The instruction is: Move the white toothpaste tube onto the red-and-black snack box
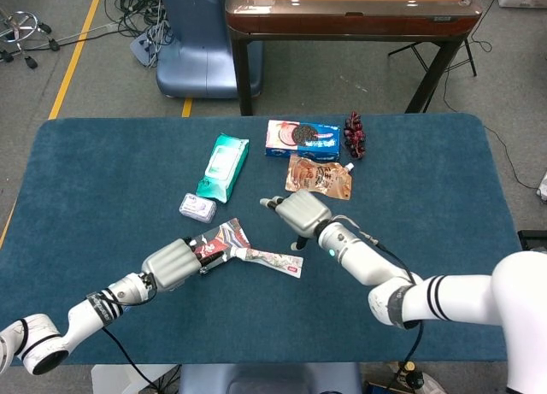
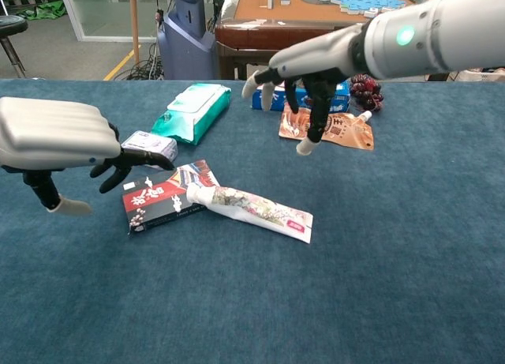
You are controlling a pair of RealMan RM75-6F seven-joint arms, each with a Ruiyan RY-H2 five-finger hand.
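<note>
The white toothpaste tube (image 2: 251,208) is seen lying flat at the centre of the chest view, its long axis running from the capped end at left-centre down to the flat crimped end at right-centre. Only the cap end is laid over the right edge of the red-and-black snack box (image 2: 162,200); the greater part of the tube is left resting on the blue table (image 2: 394,285). In the head view the tube (image 1: 267,258) is placed just below the middle of the frame, stretched left to right beside the box (image 1: 220,238).

The right hand (image 2: 304,84) is found up and to the right of the tube, well clear of it, raised above the cloth with its fingers spread and pointing downward; nothing is held in it. The left hand (image 2: 59,143) is set at the left edge of the chest view, beside the box, palm down, with dark fingers splayed above the box's upper left corner; it too is empty, and no contact with the box can be confirmed.

The cap end is judged to lie nearer the left hand, the crimped end nearer the right. If the tube is to be brought fully onto the box, a shift leftward along its own axis is judged to be needed.
</note>
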